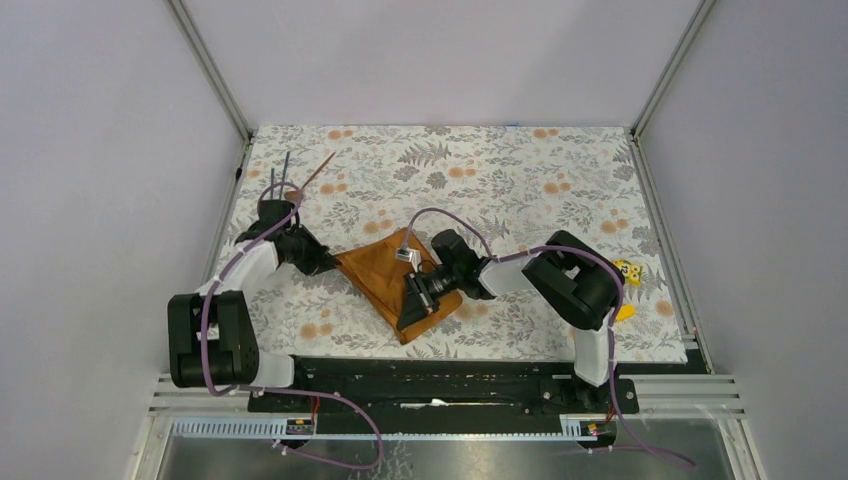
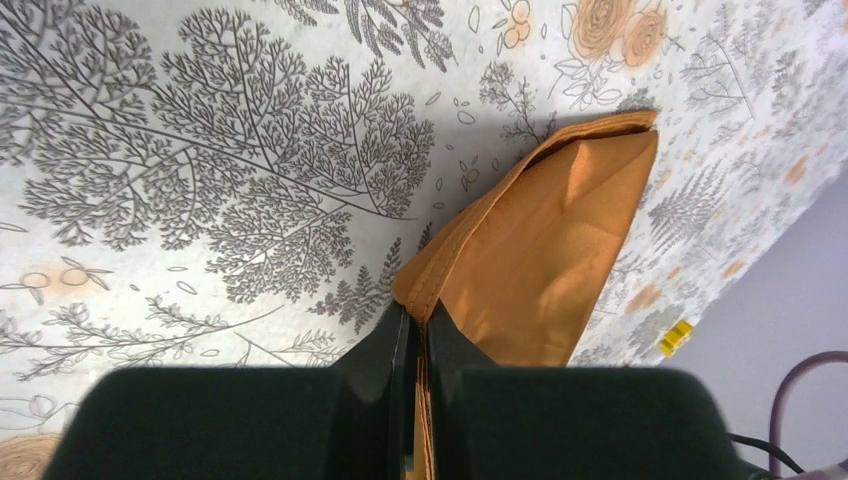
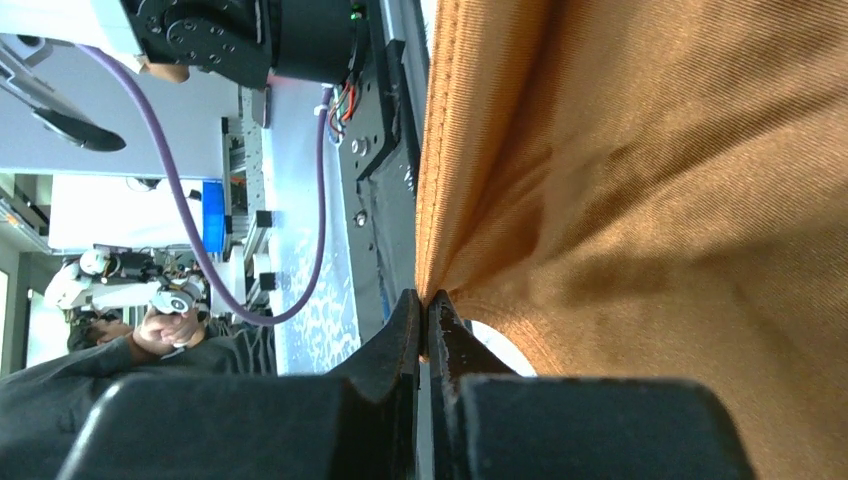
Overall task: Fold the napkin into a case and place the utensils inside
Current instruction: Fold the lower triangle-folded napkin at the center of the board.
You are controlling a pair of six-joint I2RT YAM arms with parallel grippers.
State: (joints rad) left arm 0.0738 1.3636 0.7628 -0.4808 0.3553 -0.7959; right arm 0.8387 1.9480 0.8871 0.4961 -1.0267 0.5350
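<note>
The rust-orange napkin [image 1: 385, 283] lies partly folded on the floral tablecloth at the middle near side. My left gripper [image 1: 325, 262] is shut on its left corner; the left wrist view shows the hem [image 2: 440, 275] pinched between the jaws. My right gripper [image 1: 412, 305] is shut on the napkin's near edge, and the cloth [image 3: 640, 200] hangs lifted from the jaws in the right wrist view. The copper-brown spoon [image 1: 314, 173] and two dark grey rods [image 1: 279, 170] lie at the far left of the table.
The floral tablecloth [image 1: 500, 180] covers the table. Small yellow blocks [image 1: 627, 272] lie at the right behind my right arm, one showing in the left wrist view [image 2: 677, 337]. Metal frame posts stand at the far corners.
</note>
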